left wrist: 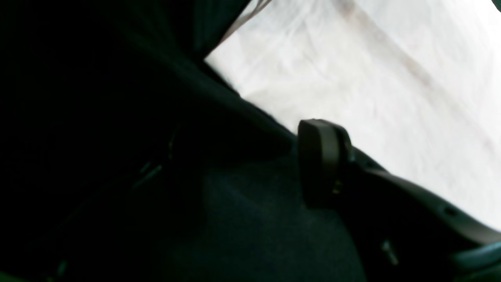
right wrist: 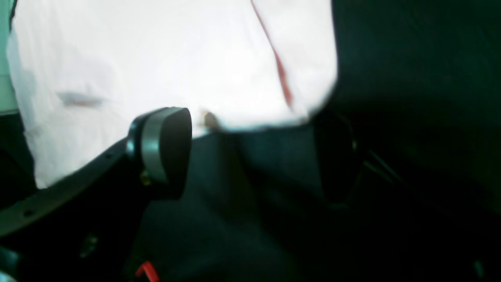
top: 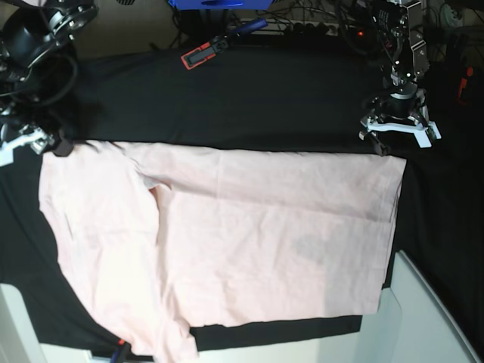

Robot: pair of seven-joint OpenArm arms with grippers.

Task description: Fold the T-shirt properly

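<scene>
The pale pink T-shirt (top: 265, 242) lies spread on the black cloth (top: 249, 98), with one layer folded over along a crease near its left side. My left gripper (top: 399, 138) stands open just beyond the shirt's far right corner, with nothing in it. In the left wrist view the T-shirt (left wrist: 352, 70) lies past one finger pad (left wrist: 323, 156); the other finger is lost in the dark. My right gripper (top: 34, 144) is open at the shirt's far left corner. The right wrist view shows the right gripper (right wrist: 250, 156) with pads wide apart over black cloth, just short of the T-shirt (right wrist: 156, 58) edge.
A red and black tool (top: 206, 51) and a blue box (top: 219, 4) lie beyond the cloth's far edge, among cables. White surfaces flank the cloth at the front right (top: 431, 318) and front left (top: 15, 325). A small red and blue item (top: 121, 348) peeks out at the shirt's front edge.
</scene>
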